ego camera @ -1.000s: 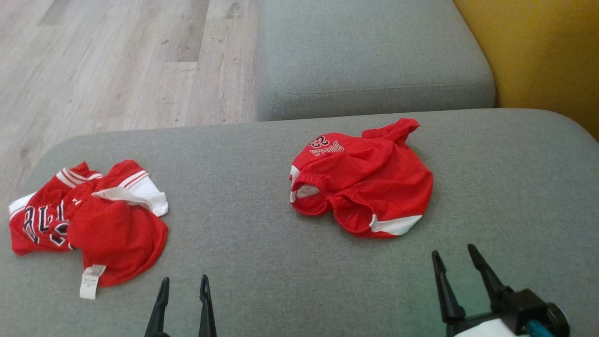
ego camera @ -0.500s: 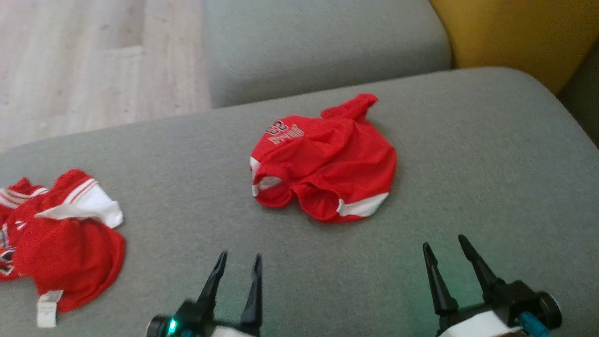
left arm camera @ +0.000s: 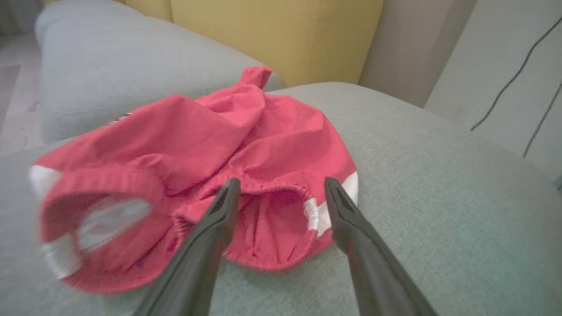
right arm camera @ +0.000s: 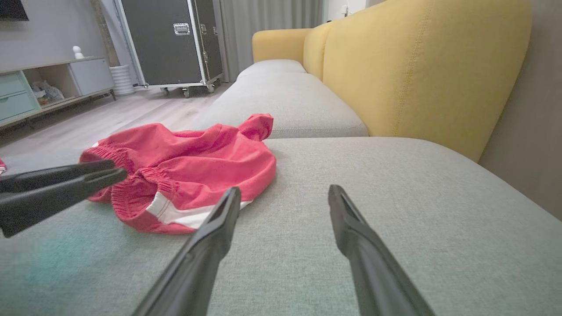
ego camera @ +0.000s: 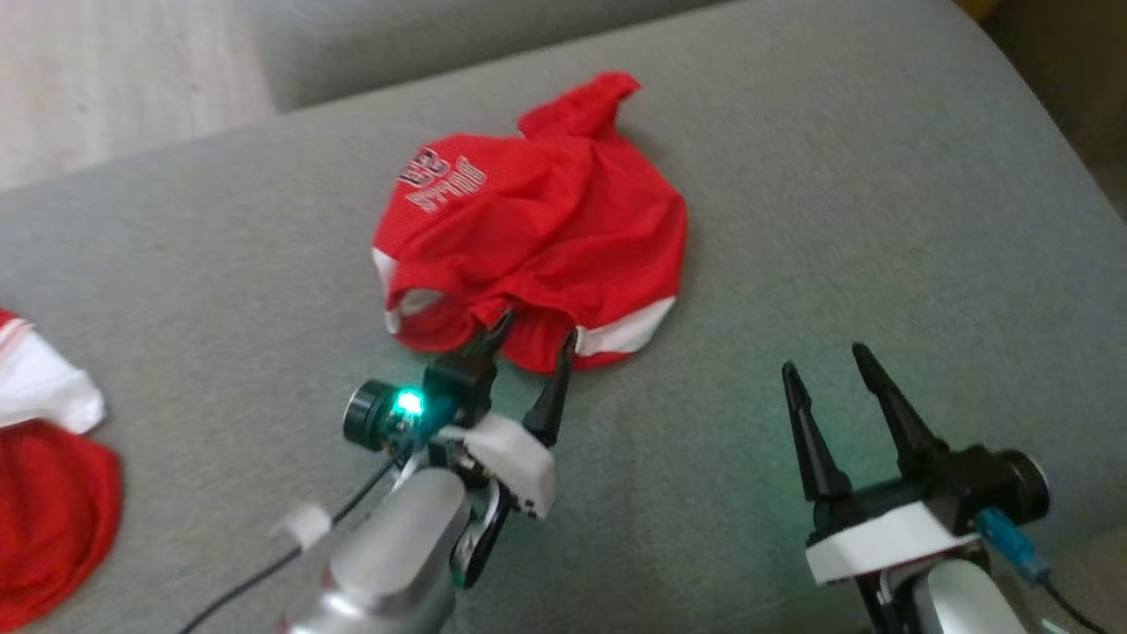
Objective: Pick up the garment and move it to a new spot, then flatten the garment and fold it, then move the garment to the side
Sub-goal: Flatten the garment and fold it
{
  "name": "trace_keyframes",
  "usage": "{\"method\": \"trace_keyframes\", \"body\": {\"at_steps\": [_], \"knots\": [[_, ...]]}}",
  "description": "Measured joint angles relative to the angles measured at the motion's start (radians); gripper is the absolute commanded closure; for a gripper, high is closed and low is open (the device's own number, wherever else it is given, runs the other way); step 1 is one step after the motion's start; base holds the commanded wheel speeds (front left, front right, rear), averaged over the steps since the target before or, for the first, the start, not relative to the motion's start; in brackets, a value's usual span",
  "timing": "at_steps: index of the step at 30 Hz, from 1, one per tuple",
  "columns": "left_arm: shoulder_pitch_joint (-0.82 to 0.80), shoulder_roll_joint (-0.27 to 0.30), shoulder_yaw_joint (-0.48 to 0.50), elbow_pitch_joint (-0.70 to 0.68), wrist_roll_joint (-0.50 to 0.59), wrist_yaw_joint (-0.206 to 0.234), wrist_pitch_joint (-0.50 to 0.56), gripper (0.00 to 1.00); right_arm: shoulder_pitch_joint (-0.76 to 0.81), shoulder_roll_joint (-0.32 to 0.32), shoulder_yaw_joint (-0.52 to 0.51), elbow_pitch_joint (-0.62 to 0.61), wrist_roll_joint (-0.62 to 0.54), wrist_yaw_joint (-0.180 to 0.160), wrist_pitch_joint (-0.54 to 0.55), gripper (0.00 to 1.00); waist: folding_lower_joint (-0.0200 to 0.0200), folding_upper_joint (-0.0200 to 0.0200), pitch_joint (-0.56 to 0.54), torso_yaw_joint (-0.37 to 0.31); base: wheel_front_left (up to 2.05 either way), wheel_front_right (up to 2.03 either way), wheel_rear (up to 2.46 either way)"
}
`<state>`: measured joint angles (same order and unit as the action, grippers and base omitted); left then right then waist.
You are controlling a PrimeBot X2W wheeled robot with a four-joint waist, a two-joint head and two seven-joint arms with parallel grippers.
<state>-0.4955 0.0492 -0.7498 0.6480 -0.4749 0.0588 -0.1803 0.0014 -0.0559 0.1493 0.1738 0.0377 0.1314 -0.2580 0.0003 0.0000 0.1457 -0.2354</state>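
The grey sofa cushion (ego camera: pixel 836 220) carries everything, with a yellow backrest (right arm camera: pixel 417 66) beyond its far right corner. The red garment (ego camera: pixel 546 211) lies crumpled near the cushion's middle, toward the far edge, with its white-trimmed hem facing the near edge. A second red-and-white garment (ego camera: pixel 44 493) sits at the left edge. The left gripper (ego camera: pixel 537 328) has its fingers apart, their tips at the garment's elastic hem. The right gripper (ego camera: pixel 823 359) is over bare cushion near the front right, fingers apart and empty.
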Motion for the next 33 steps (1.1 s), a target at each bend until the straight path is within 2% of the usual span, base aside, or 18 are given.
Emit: {"method": "trace_keyframes", "body": {"at_steps": [5,10,11,12,13,17,23,29,31,33], "knots": [[-0.072,-0.001,-0.078,0.069,-0.089,0.018,0.087,0.00,-0.016,0.000,-0.002,0.001,0.007,0.000,0.000,0.00,-0.0001,0.0000,0.050,-0.048,0.00,0.00,0.00],[-0.109,-0.001,-0.124,0.113,-0.159,0.035,0.118,0.00,-0.018,0.002,-0.010,0.001,0.007,0.000,0.000,0.00,-0.0002,0.0000,0.076,-0.091,0.00,0.00,0.00],[-0.115,-0.001,-0.128,0.118,-0.168,0.036,0.114,0.05,-0.018,0.002,-0.011,0.002,0.007,0.000,0.000,0.00,-0.0002,0.0000,0.078,-0.097,0.00,0.00,0.00],[-0.119,-0.002,-0.133,0.124,-0.171,0.042,0.100,0.94,-0.018,0.003,-0.012,0.002,0.007,0.000,0.000,0.00,-0.0001,0.0000,0.079,-0.102,0.00,0.00,0.00],[-0.125,-0.001,-0.141,0.131,-0.171,0.040,0.095,1.00,-0.018,0.004,-0.013,0.003,0.007,0.000,0.000,0.00,-0.0002,0.0000,0.079,-0.107,0.00,0.00,0.00],[-0.149,0.000,-0.182,0.130,-0.202,-0.003,0.051,1.00,-0.018,0.007,-0.017,0.007,0.007,0.000,0.000,0.00,-0.0003,0.0000,0.064,-0.117,0.00,0.00,0.00],[-0.261,-0.001,-0.230,0.015,-0.251,-0.063,0.043,1.00,-0.016,0.008,-0.020,0.014,0.007,0.000,0.000,0.00,-0.0003,0.0000,0.018,-0.110,0.00,0.00,0.00],[-0.455,0.009,-0.182,-0.072,-0.256,-0.068,0.047,1.00,0.001,0.008,-0.016,0.017,0.015,0.000,0.000,0.00,-0.0004,0.0000,-0.041,-0.088,0.00,0.00,0.00],[-0.498,0.034,-0.157,-0.125,-0.259,-0.068,0.065,1.00,0.017,0.008,-0.015,0.016,0.015,0.000,0.000,0.00,-0.0005,0.0000,-0.063,-0.074,0.00,0.00,0.00],[-0.496,0.083,-0.145,-0.173,-0.277,-0.066,0.084,1.00,0.035,0.008,-0.019,0.014,0.015,0.000,0.000,0.00,-0.0006,0.0000,-0.081,-0.054,0.00,0.00,0.00]]}}
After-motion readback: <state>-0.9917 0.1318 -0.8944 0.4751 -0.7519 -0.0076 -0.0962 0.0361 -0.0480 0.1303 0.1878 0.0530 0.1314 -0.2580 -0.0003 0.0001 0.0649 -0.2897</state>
